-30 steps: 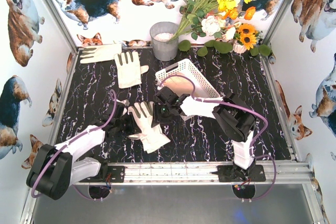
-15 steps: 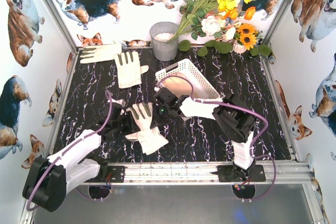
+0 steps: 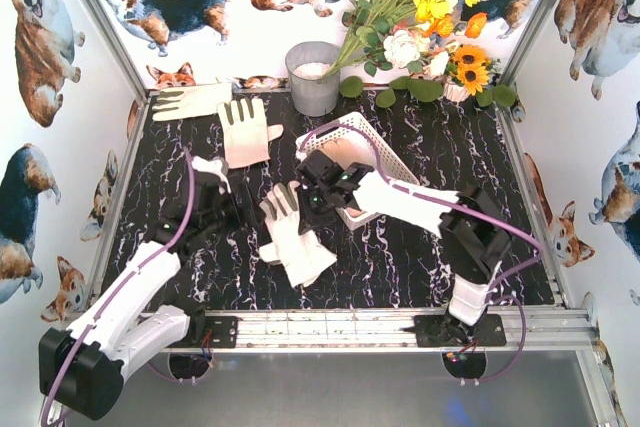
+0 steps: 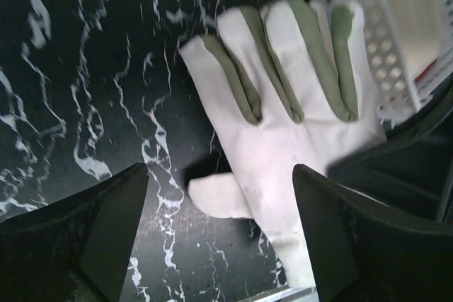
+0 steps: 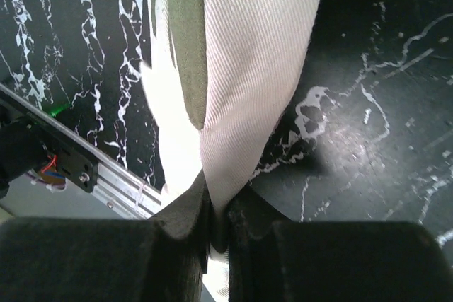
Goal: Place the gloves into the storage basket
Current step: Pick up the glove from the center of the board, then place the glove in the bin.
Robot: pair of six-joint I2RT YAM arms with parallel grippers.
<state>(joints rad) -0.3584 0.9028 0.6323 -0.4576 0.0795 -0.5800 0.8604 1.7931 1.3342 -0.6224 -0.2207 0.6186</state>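
A white glove (image 3: 293, 237) with grey finger patches is held up over the black marbled table, fingers toward the white storage basket (image 3: 372, 143). My right gripper (image 3: 304, 198) is shut on this glove's fabric (image 5: 248, 47), pinched between its jaws (image 5: 216, 210), and the glove hangs partly lifted. My left gripper (image 3: 228, 209) stands open just left of it, touching nothing. From the left wrist, the glove (image 4: 283, 104) spreads beyond the open left gripper (image 4: 219, 238), with the basket's lattice (image 4: 379, 40) at top right. Two more gloves (image 3: 245, 129) (image 3: 192, 100) lie at the back left.
A grey round bucket (image 3: 313, 77) stands behind the basket, with a bunch of artificial flowers (image 3: 420, 17) at the back right. Printed walls close the table on three sides. A metal rail (image 3: 340, 325) runs along the near edge.
My left gripper has opened, let go of the glove and drawn back to the left. The right gripper has tightened on the glove and lifted it a little.
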